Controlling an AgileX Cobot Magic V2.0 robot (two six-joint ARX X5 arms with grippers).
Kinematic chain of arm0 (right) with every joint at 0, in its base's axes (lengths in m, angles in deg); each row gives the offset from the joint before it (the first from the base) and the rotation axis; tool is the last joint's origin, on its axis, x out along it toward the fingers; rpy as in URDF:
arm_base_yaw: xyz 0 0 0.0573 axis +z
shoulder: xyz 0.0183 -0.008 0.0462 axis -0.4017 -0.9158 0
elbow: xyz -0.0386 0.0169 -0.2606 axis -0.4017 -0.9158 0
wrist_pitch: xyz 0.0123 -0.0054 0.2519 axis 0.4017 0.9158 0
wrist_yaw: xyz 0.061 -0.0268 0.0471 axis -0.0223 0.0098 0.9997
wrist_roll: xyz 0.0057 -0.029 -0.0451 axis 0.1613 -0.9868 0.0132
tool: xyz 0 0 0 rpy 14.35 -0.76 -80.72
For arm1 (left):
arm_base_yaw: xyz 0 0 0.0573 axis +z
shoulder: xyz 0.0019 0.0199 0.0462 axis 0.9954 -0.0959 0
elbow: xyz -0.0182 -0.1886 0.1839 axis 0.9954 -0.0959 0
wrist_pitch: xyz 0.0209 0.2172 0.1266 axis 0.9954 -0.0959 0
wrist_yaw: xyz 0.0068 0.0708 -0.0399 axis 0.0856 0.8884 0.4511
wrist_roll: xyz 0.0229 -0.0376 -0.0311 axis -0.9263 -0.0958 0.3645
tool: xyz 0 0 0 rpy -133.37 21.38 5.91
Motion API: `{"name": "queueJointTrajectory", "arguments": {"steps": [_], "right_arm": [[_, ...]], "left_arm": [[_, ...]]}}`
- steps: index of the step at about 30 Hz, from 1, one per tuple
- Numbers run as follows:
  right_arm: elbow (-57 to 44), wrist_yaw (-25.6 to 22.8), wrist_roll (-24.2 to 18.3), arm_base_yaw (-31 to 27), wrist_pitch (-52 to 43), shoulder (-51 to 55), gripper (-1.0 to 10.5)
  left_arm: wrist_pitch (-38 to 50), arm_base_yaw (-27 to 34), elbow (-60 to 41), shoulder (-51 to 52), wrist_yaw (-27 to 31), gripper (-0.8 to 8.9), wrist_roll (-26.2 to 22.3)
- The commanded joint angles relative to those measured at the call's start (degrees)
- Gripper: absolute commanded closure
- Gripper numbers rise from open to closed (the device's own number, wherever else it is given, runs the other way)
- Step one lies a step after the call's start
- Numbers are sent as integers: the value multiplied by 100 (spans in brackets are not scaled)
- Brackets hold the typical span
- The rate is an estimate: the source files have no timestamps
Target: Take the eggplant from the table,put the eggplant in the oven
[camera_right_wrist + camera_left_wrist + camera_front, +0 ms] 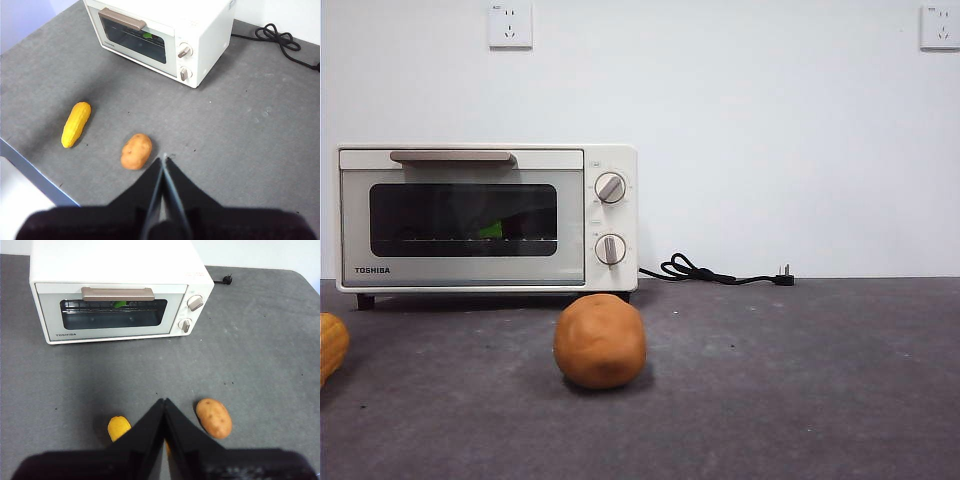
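The cream-white oven (480, 215) stands at the back left of the table (800, 380) with its door closed. Behind the dark glass, on the wire rack, only a green bit of the eggplant (492, 230) shows; its purple body is hard to make out. The oven (115, 290) and that green cap (120, 304) also appear in the left wrist view, and the cap (147, 35) in the right wrist view. My left gripper (164, 402) hangs shut and empty above the table in front of the oven. High over the table's near side, my right gripper (163, 159) is shut and empty too.
An orange-brown potato-like ball (600, 340) lies in front of the oven. A yellow-orange ribbed item (76, 124) lies to its left near the table edge (30, 170). A black power cord (720, 272) with its plug trails right of the oven along the wall.
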State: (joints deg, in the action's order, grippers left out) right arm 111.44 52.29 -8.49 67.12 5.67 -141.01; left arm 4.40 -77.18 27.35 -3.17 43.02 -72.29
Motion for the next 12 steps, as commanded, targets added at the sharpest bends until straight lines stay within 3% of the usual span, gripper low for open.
{"name": "queueJointTrajectory", "arguments": {"steps": [1,12], "right_arm": [[7,-26,-28,9,118,-39,948],[7,-31,-28,9,118,-129,947]], "left_arm": [[22,-22,-2,-11,-2,818,31],[472,-103,-7,-28,2,818,-271]]}}
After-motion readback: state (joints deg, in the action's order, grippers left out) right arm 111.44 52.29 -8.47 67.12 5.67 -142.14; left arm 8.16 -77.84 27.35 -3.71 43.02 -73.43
